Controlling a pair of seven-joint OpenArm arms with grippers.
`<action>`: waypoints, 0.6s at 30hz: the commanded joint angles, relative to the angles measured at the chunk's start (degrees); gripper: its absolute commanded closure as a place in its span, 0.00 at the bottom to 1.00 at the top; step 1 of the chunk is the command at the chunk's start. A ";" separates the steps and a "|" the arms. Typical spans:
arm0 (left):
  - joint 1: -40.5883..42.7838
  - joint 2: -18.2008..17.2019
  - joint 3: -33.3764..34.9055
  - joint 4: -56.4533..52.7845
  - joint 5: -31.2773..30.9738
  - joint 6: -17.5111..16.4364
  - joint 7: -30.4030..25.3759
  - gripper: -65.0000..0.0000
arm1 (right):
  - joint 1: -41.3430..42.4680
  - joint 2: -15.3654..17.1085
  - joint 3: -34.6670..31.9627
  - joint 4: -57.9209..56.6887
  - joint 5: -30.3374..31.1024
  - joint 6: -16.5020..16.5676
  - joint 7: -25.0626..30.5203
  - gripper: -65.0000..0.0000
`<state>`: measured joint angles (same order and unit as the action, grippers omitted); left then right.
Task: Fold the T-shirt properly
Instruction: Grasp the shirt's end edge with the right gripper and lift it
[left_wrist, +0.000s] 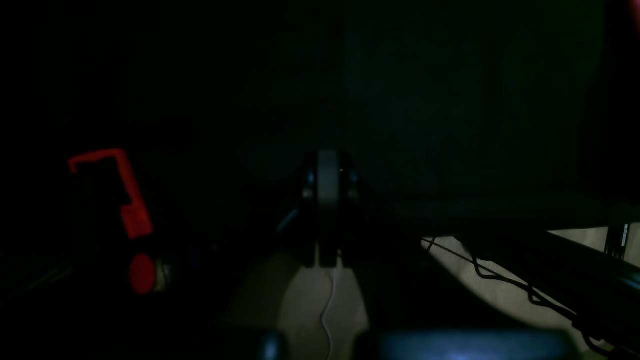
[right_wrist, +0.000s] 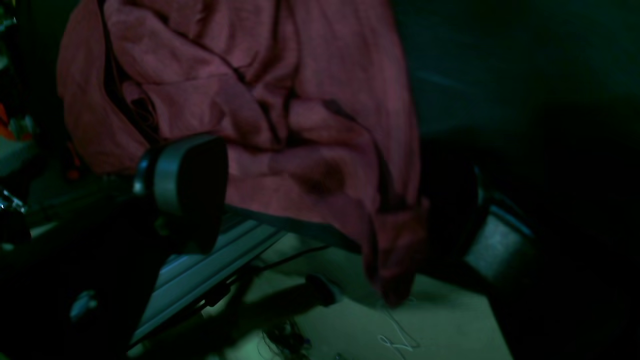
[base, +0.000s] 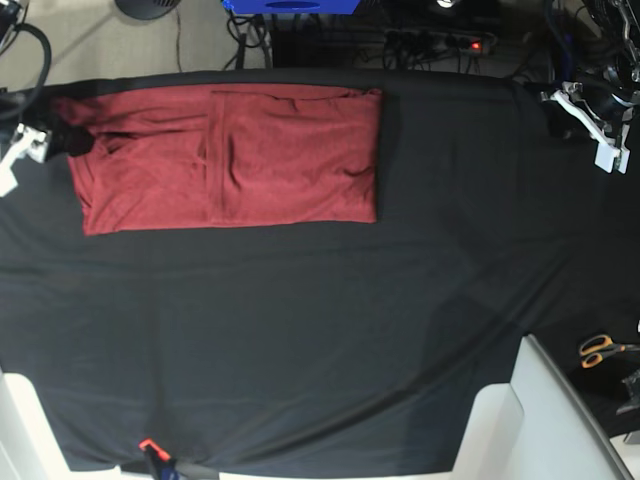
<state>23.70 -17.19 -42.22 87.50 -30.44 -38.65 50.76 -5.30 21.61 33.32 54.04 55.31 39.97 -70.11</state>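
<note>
Two arms were in play, and you had them doing very different jobs. Nearest the front edge of the table in the base view, an orange clamp (base: 147, 445) pinned the black tablecloth (base: 300, 330) down, presumably so it would not slide under the work, and a pair of orange-handled scissors (base: 600, 349) lay off to the side, well apart from everything. Farther back, you had parked the left gripper (base: 607, 150) at the far corner, well away from the cloth; its wrist view was almost black, but the two fingers (left_wrist: 327, 200) could be made out pressed together with nothing between them. Farthest back lay the T-shirt (base: 230, 160), a brick-red rectangle already doubled lengthwise along the rear edge of the table, its end spilling over the side. There you had the right gripper (base: 45, 140) at that overhanging end, jaws spread wide with the rumpled fabric (right_wrist: 280, 120) between them and neither pad visibly pinching it, probably placed to take or release that edge.
</note>
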 joint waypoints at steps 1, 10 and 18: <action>0.08 -0.96 -0.46 0.80 -0.90 -0.16 -0.78 1.00 | 0.25 -0.64 -0.84 0.33 -0.67 0.03 -0.18 0.13; 0.08 -0.88 -0.11 0.80 -0.90 -0.16 -0.78 1.00 | 1.39 -3.01 -7.69 0.33 -0.67 0.03 -0.18 0.13; 0.08 -0.88 -0.29 0.80 -0.90 -0.16 -0.78 1.00 | 1.04 -5.21 -8.49 0.33 -0.67 0.03 -0.44 0.13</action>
<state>23.70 -17.12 -41.95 87.53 -30.46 -38.65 50.74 -3.68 16.95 25.76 54.81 58.28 40.64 -68.47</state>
